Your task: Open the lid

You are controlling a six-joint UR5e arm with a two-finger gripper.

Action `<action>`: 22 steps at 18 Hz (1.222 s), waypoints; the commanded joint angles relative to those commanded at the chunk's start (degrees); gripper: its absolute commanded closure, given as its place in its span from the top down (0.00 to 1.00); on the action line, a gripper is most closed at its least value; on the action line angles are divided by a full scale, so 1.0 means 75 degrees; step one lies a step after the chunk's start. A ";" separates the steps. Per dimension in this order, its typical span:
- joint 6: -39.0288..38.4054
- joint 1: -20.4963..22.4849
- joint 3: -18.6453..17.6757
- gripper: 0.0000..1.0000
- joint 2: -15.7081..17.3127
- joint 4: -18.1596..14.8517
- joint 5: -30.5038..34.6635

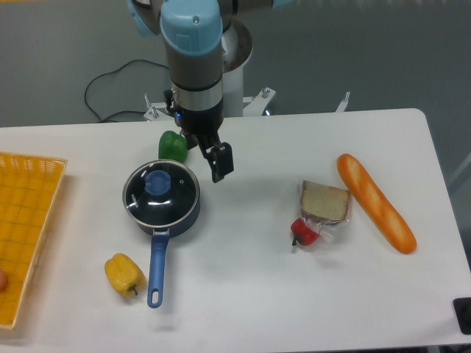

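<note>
1. A yellow basket (26, 235) sits at the table's (243, 294) left edge.
2. A yellow pepper (124, 273) lies beside the pan's (158, 243) blue handle.
3. The lid (161, 193) rests closed on the pan, a green pepper (173, 146) just behind.
4. The gripper (218, 163) hangs just right of the lid, holding nothing; its fingers are wide open.
5. Bread slice (324, 201), red pepper (305, 232), baguette (376, 203).
</note>
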 joint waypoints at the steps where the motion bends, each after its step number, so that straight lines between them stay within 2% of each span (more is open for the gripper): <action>1: 0.0000 0.0000 -0.0012 1.00 0.0000 0.0000 0.0000; 8: -0.0023 -0.0035 -0.0035 1.00 -0.0012 -0.0023 -0.0012; 14: -0.0128 -0.0035 -0.0539 1.00 0.0094 -0.0035 -0.0035; 17: -0.1063 -0.0035 -0.0598 1.00 0.0105 -0.0269 -0.0047; 22: -0.2399 -0.0141 -0.0609 1.00 0.0000 -0.0223 -0.0141</action>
